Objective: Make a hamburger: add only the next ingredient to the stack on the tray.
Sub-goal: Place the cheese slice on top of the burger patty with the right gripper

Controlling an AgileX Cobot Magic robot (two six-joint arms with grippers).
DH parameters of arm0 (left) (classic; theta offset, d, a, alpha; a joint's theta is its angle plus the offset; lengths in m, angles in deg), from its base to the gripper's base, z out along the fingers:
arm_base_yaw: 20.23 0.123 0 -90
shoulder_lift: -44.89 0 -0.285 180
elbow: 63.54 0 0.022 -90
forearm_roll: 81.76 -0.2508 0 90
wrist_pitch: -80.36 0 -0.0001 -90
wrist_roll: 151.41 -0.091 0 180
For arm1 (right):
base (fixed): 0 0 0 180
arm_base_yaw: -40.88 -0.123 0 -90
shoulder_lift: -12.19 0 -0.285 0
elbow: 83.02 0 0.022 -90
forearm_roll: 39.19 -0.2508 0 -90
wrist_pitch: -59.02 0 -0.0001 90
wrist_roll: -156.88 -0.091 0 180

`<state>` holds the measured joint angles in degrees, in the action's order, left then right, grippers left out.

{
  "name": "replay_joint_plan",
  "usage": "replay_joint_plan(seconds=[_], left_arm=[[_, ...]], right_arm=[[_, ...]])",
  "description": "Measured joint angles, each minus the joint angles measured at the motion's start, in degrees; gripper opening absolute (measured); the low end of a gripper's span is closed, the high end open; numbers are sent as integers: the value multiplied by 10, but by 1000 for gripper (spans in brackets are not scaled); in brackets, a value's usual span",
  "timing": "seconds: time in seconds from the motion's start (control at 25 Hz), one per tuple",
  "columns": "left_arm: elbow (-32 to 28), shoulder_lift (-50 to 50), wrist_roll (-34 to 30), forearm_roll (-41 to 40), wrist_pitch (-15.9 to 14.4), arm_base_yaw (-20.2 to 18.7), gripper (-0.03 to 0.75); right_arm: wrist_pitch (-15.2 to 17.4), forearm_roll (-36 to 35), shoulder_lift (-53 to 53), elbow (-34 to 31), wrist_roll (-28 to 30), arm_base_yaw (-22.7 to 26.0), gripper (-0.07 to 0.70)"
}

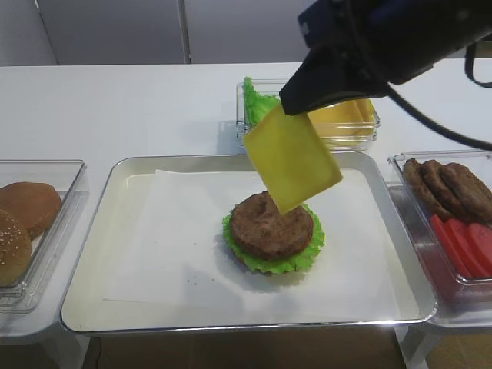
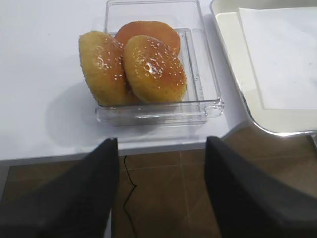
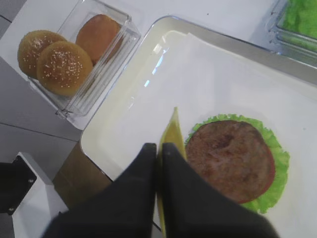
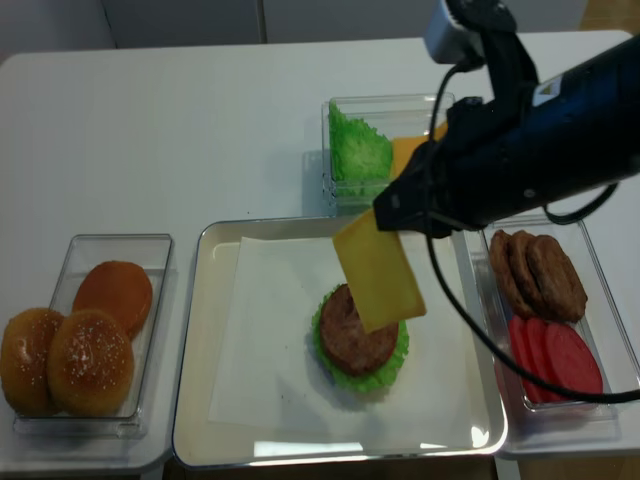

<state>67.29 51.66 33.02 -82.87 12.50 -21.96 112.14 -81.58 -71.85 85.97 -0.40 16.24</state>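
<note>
Cheese slice [image 1: 292,157] hanging tilted above the stack [image 1: 272,233], lower corner over the patty, not seen touching; right pincer [image 3: 159,151] pinched tight on its upper edge; stack sits right of centre on the paper liner of the tray [image 1: 92,261]; left pincer [image 2: 161,148] spread wide, holding nothing, above the table edge near the bun bin [image 2: 203,84]; patties and tomato [image 1: 461,246] in the right-hand bin.

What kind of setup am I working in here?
Likely a tabletop burger-assembly station, not a real kitchen: a lined metal tray on a white table, ringed by clear bins of buns, patties and tomato slices.
</note>
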Motion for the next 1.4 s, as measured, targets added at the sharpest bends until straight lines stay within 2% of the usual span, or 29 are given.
replay_joint_plan(seconds=[0.52, 0.96, 1.16, 1.4], left_arm=[[0, 0, 0, 0, 0, 0, 409], [0, 0, 0, 0, 0, 0, 409], [0, 0, 0, 0, 0, 0, 409], [0, 0, 0, 0, 0, 0, 409]], right_arm=[[-18, -4, -47, -1, 1, -67, 39], [-30, -1, -91, -1, 24, -72, 39], [-52, 40, -105, -2, 27, -72, 39], [-62, 99, -105, -1, 25, -72, 39]])
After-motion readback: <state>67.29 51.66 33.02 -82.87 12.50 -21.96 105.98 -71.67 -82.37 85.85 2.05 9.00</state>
